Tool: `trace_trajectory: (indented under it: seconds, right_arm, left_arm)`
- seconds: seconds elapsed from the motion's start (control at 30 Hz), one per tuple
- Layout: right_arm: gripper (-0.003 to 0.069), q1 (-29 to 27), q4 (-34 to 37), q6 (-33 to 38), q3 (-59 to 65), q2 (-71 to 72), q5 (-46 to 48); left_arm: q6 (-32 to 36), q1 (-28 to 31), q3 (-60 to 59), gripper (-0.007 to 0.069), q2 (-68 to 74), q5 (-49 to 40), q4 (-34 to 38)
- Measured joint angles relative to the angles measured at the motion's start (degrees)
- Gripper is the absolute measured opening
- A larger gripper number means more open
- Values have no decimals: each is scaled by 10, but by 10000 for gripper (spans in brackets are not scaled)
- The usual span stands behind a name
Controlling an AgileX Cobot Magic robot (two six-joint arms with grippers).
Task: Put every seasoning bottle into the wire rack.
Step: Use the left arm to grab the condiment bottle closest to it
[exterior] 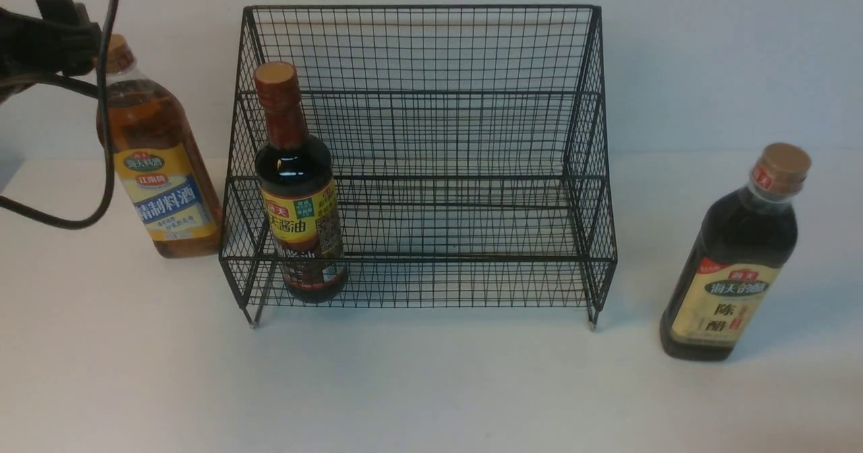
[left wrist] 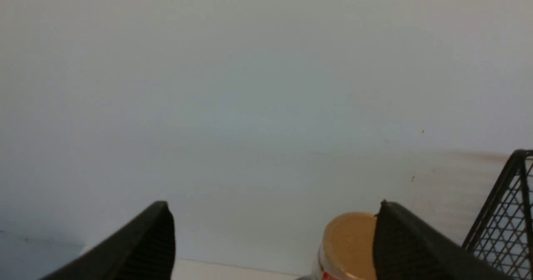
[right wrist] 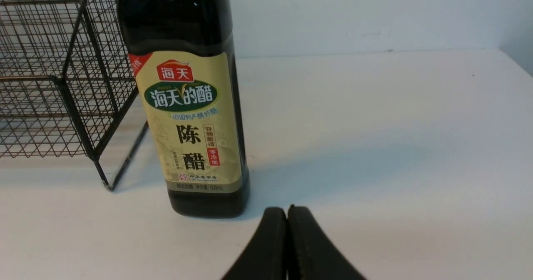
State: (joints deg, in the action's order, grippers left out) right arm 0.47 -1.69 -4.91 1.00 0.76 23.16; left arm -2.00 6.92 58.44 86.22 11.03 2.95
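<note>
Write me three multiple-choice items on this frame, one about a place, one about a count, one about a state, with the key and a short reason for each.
1. Where does the red-necked dark bottle stand?
A. On the table, right of the rack
B. On the wire rack's lower tier, at its left end
C. On the rack's upper tier

2. How many seasoning bottles stand outside the rack?
A. None
B. One
C. Two

3. How is the right hand?
A. Shut, holding nothing
B. Open around the vinegar bottle
C. Shut on a bottle cap

Key:
1 B: its base sits behind the rack's low front mesh, near the left wall.
2 C: the amber bottle stands on the table left of the rack and the dark squarish bottle on its right.
3 A: in the right wrist view its fingers press together, short of the squarish bottle.
</note>
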Motion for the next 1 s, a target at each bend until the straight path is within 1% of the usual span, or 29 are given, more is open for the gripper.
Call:
trace_trajectory:
  seconds: [0.33,0.57,0.77,1.0]
  right_arm:
    - [-12,0,0,0,0,0,0]
    - [-12,0,0,0,0,0,0]
    - [-12,0,0,0,0,0,0]
    - [-12,0,0,0,0,0,0]
  left_arm:
    - [-1,-19,0,586,13,35,-9]
    - [-1,-23,0,586,25,59,-12]
    - [-1,-36,0,586,53,71,-13]
    - [-1,-36,0,585,106,95,-2]
